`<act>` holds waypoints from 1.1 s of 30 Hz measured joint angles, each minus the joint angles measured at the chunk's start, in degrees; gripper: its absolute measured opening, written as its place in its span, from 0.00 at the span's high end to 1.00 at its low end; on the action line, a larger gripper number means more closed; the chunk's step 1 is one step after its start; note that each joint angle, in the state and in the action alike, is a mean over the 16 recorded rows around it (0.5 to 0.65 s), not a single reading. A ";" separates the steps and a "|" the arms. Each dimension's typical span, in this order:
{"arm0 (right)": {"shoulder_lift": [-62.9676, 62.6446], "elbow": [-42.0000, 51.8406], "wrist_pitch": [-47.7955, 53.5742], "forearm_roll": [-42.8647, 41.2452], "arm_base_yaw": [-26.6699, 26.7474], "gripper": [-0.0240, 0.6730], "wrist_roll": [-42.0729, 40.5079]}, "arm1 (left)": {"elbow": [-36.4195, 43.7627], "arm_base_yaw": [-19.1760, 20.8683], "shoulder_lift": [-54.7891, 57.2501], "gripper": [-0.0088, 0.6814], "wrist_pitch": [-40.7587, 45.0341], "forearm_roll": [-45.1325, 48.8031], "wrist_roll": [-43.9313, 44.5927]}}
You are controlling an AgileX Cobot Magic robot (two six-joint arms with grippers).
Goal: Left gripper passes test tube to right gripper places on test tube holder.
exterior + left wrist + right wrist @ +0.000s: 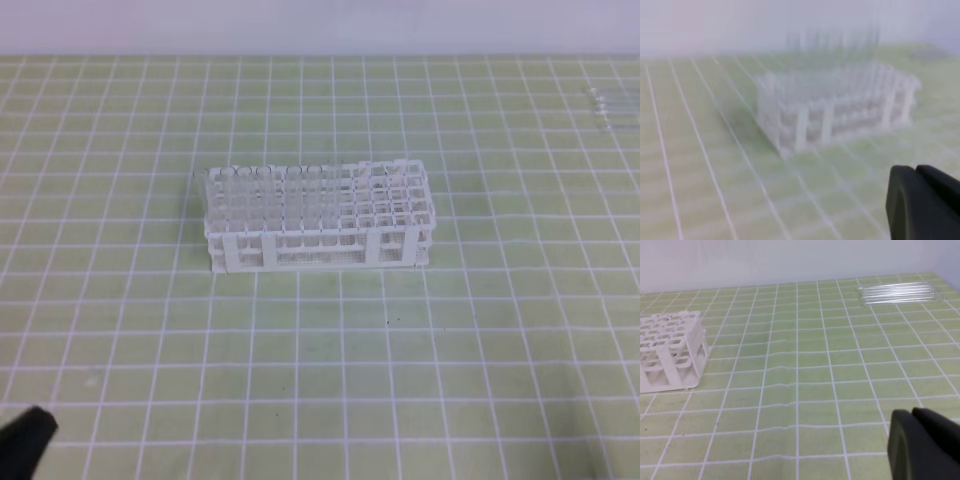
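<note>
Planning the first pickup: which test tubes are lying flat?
The loose test tubes on the mat, far right; the others stand upright in the test tube holder.

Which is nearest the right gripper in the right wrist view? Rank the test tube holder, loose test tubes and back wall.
From the right gripper, bottom right:
1. test tube holder, left.
2. loose test tubes, far ahead.
3. back wall, behind them.

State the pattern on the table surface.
White grid lines on the light green table mat, clearest in right wrist view.
</note>
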 joint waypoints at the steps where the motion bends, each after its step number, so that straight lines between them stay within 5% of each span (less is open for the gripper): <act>1: 0.00 0.00 0.00 0.01 0.00 0.97 0.00 | 0.00 0.83 -0.04 0.99 -0.94 0.46 -0.04; 18: 0.00 0.00 0.00 0.10 0.00 0.97 0.00 | -0.01 18.10 -0.26 0.99 -9.02 3.03 -3.36; 33: 0.00 0.00 0.00 0.10 0.00 0.97 0.00 | -0.15 19.71 -0.12 0.99 -10.11 -3.11 -1.06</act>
